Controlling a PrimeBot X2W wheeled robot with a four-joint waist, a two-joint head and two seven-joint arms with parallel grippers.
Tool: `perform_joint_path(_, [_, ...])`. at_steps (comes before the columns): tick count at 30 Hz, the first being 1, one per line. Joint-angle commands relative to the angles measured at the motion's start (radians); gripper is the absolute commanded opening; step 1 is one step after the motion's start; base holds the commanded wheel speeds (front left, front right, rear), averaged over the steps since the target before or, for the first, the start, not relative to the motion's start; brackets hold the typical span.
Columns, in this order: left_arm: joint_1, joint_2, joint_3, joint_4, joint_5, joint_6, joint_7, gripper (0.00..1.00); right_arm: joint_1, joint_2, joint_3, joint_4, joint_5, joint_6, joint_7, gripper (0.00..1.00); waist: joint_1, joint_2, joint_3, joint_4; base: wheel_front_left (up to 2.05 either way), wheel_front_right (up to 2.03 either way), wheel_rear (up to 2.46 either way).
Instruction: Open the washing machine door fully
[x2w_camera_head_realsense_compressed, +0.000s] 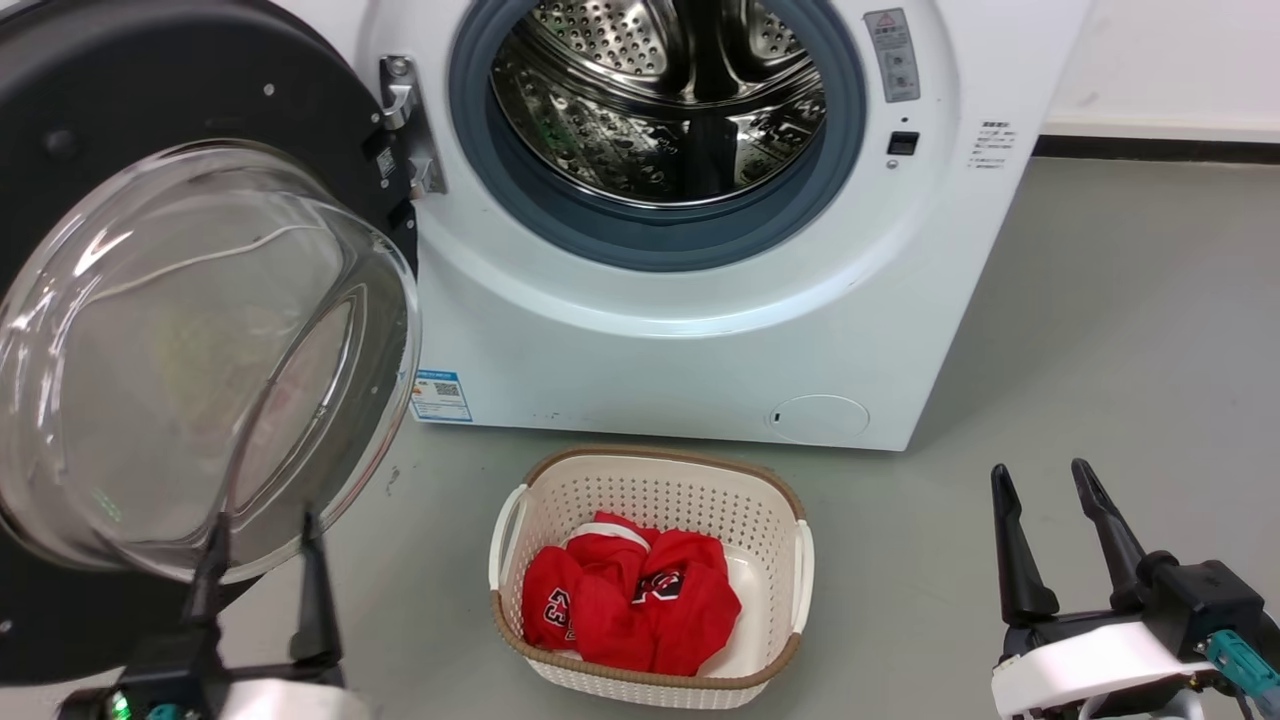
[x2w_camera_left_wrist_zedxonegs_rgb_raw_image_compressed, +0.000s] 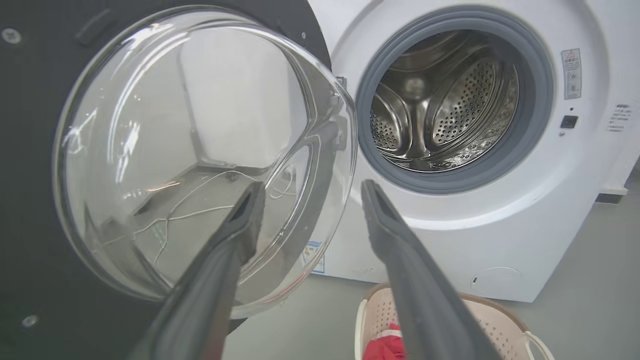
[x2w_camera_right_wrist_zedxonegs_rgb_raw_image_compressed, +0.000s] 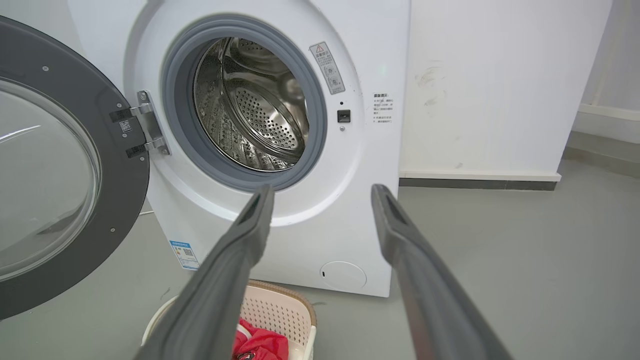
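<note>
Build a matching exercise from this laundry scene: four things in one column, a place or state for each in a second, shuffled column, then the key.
Column one
1. washing machine door
2. drum
3. basket
4. right gripper

Column two
A. stands on the floor, holding red clothes
B. swung open to the left on its hinge
C. open, holding nothing
D. shiny perforated steel inside a grey ring

Pairs: 1-B, 2-D, 3-A, 4-C
</note>
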Motion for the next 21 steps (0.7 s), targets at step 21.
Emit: perform_joint_path(21, [-0.062,0.000,-0.149,0.015,0.001,0.026,-0.002,1.00,0.028,0.001,0.008,-0.073,-0.035,0.000,0.044,1.00,0.0000,0.0000,-0.004,-0.118,0.00,0.00,0.00])
